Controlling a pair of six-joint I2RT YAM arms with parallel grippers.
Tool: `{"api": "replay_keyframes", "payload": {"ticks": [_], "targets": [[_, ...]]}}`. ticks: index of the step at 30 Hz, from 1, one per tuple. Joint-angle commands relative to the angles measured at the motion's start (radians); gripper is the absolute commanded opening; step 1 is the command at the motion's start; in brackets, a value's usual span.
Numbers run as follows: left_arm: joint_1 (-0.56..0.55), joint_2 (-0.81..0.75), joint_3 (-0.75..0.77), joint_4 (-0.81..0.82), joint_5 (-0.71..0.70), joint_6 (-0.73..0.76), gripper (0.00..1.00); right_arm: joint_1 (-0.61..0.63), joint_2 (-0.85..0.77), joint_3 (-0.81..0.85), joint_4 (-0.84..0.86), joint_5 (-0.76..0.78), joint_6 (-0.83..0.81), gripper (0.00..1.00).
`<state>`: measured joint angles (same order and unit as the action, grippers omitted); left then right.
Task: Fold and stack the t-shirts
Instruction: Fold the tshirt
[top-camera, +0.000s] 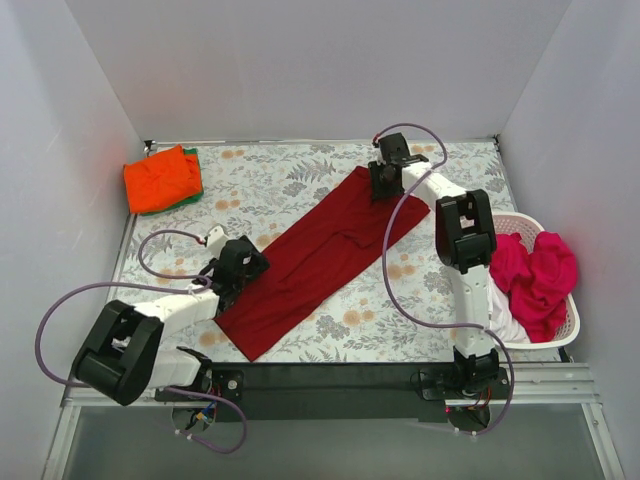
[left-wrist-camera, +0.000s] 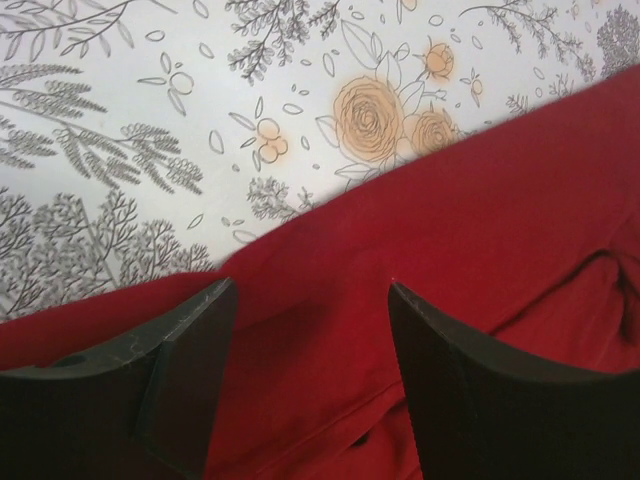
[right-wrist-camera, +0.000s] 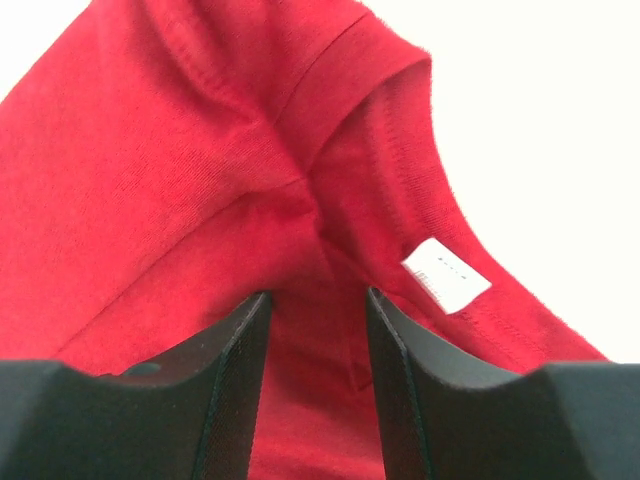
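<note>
On the table (top-camera: 300, 180), right gripper (right-wrist-camera: 318, 300) part open near crimson t-shirt (top-camera: 310, 260) collar, left gripper (left-wrist-camera: 310, 300) spread above its near end; orange t-shirt (top-camera: 160, 180), basket (top-camera: 520, 222) well apart.

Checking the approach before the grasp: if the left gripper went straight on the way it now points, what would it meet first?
The dark crimson t-shirt, near its edge on the floral tablecloth; the left gripper has open jaws right over it. How near it is, I cannot tell.
</note>
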<state>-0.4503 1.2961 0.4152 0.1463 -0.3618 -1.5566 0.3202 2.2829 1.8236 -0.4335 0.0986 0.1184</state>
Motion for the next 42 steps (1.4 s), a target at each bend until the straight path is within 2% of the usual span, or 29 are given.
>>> {"api": "replay_keyframes", "payload": {"ticks": [1, 4, 8, 11, 17, 22, 25, 34, 42], "targets": [[-0.008, -0.09, -0.018, -0.103, -0.051, -0.01, 0.58, -0.012, -0.002, 0.115, -0.07, -0.003, -0.063, 0.39], [-0.016, -0.165, -0.019, -0.128, -0.069, 0.021, 0.58, -0.004, -0.083, 0.112, -0.062, -0.037, -0.072, 0.42], [-0.057, -0.279, 0.002, -0.131, -0.091, 0.076, 0.59, 0.02, -0.302, -0.018, -0.011, -0.026, -0.088, 0.5], [-0.099, -0.288, 0.033, -0.131, -0.08, 0.147, 0.59, 0.036, -0.432, -0.108, 0.01, -0.063, -0.083, 0.55], [-0.227, -0.219, 0.071, -0.142, -0.028, 0.201, 0.59, 0.052, -0.578, -0.384, 0.03, -0.149, -0.01, 0.56], [-0.353, -0.173, 0.051, -0.168, -0.039, 0.171, 0.59, 0.057, -0.583, -0.573, 0.125, -0.197, 0.032, 0.55], [-0.389, -0.159, 0.042, -0.18, -0.049, 0.144, 0.59, 0.057, -0.542, -0.593, 0.182, -0.238, 0.035, 0.52], [-0.442, -0.178, -0.022, -0.198, 0.006, 0.083, 0.59, 0.056, -0.381, -0.517, 0.202, -0.212, 0.035, 0.49], [-0.507, -0.104, -0.038, -0.177, 0.047, 0.021, 0.59, 0.057, -0.261, -0.433, 0.194, -0.165, 0.035, 0.49]]}}
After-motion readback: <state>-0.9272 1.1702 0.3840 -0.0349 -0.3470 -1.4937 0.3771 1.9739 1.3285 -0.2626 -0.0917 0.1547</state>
